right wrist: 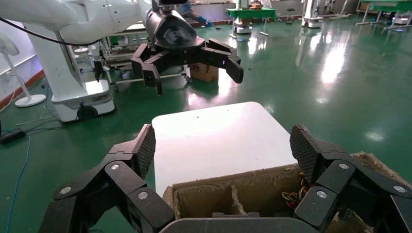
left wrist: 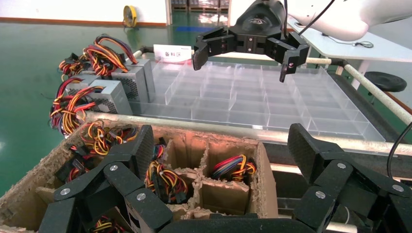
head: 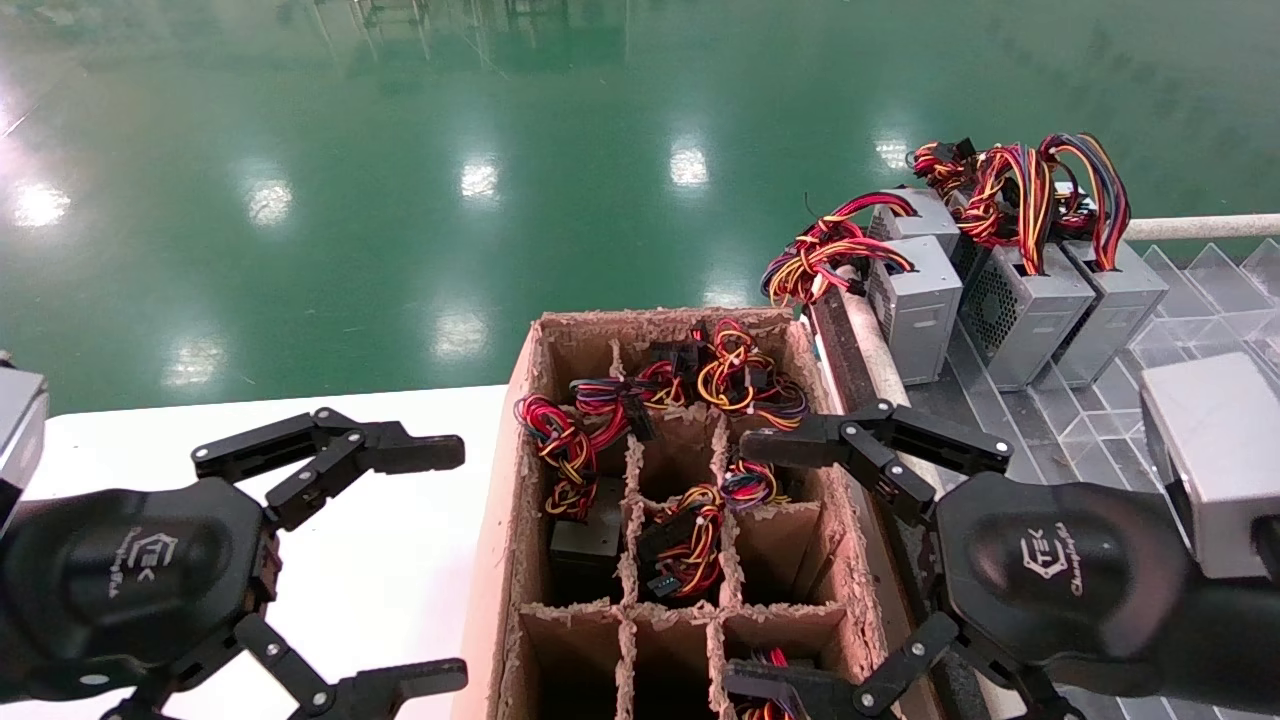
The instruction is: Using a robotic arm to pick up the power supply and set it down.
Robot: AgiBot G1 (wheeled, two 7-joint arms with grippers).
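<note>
Just grey vented power supply (head: 1022, 310) w/ looped multicolour wires

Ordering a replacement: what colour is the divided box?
Brown cardboard box, best seen from the head view.

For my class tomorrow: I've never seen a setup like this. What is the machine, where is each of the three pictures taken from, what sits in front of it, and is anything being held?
It is a robot with two arms, each ending in a black claw. One picture looks down from its head; the other two come from cameras on each wrist. The left gripper hangs open over a white table. The right gripper hangs open over a cardboard box split into cells, several holding units with coloured wire bundles. Beyond it, grey power supplies stand on a clear divided tray. Nothing is held.
</note>
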